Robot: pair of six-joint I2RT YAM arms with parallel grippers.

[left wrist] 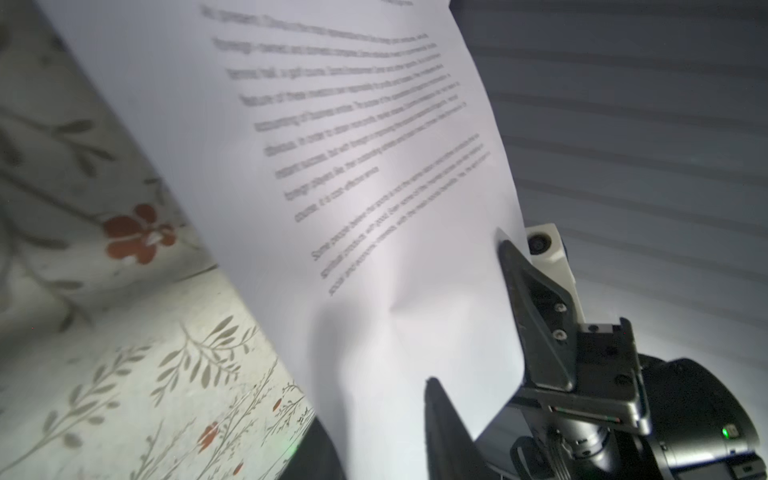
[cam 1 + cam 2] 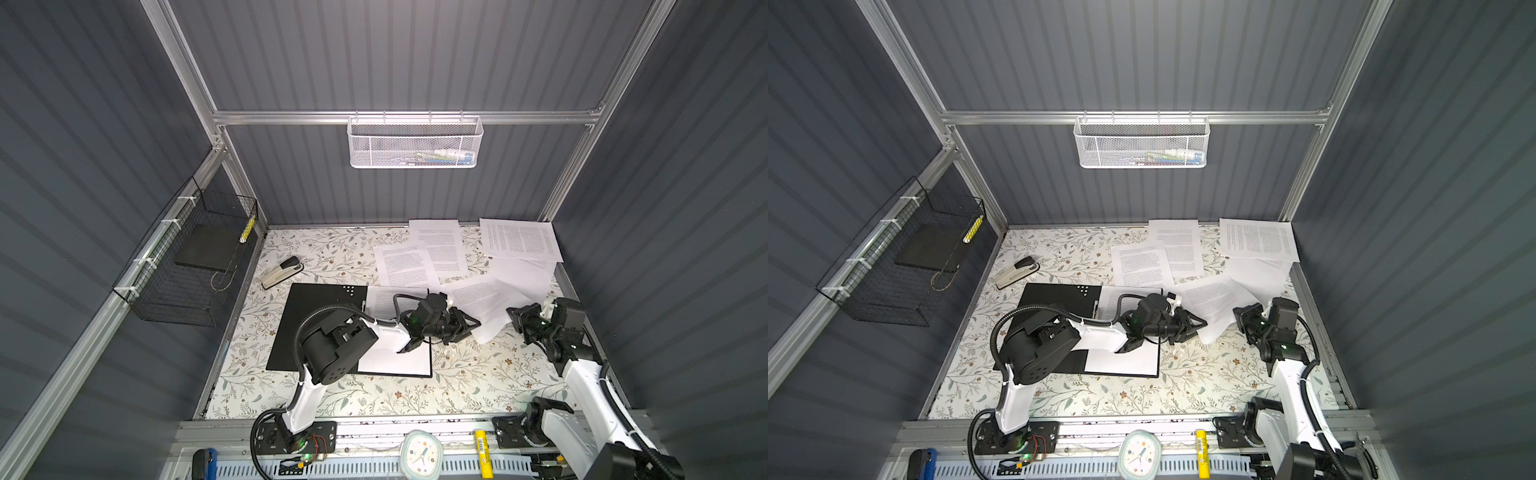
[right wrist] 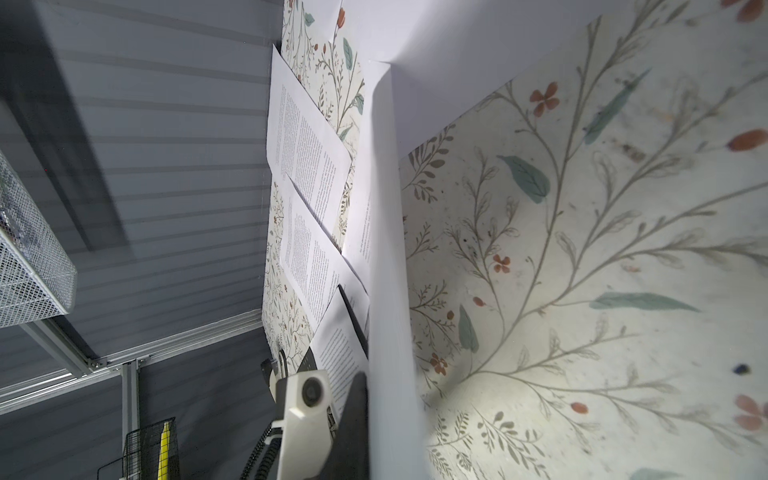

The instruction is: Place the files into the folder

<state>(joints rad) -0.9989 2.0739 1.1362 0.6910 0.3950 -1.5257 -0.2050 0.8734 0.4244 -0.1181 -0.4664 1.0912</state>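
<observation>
Where the enclosure's left wall carries a black wire basket (image 2: 174, 307), the floral surface (image 2: 478, 374) begins, and a stapler (image 2: 282, 272) lies at its far left. Just right of the stapler and nearer, the folder (image 2: 307, 297) lies open and flat, black inside up, with one printed sheet (image 2: 399, 363) resting on its right half. The left arm reaches across the folder. The left end effector (image 2: 471, 323) sits just past the folder's right edge, at the near corner of a lifted sheet (image 2: 482, 303) that curls up off the surface. In the left wrist view its fingers (image 1: 440, 424) stand one on each side of that sheet, fairly close together; whether they press on the paper I cannot tell. Right of it, the right end effector (image 2: 513, 316) is closed on the same sheet's right edge. The rest of the files (image 2: 519, 241) lie loose and overlapping across the far right of the surface, from the middle of the far edge to the right corner, all outside the folder.
</observation>
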